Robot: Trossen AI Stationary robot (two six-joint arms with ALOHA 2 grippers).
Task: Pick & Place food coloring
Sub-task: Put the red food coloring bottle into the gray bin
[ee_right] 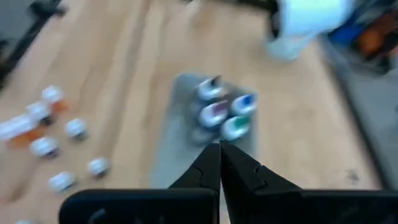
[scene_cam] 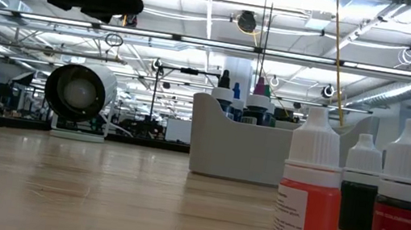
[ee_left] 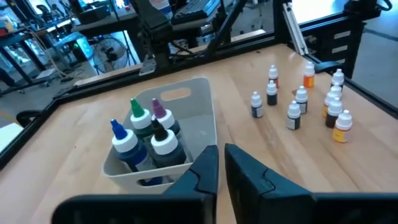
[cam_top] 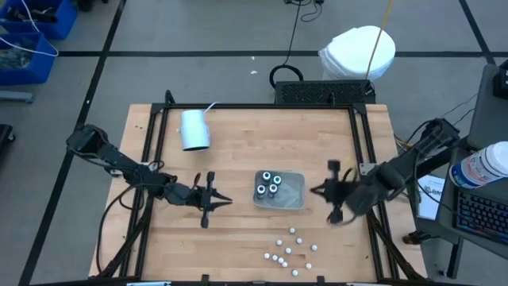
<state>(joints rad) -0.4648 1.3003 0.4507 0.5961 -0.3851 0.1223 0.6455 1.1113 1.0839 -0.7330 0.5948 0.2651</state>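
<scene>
Bare wooden bench (cam_top: 238,238) lies open between the translucent grey square tray (cam_top: 295,193) and the cluster of small white-capped bottles (cam_top: 290,248), which crowd the front edge.
</scene>
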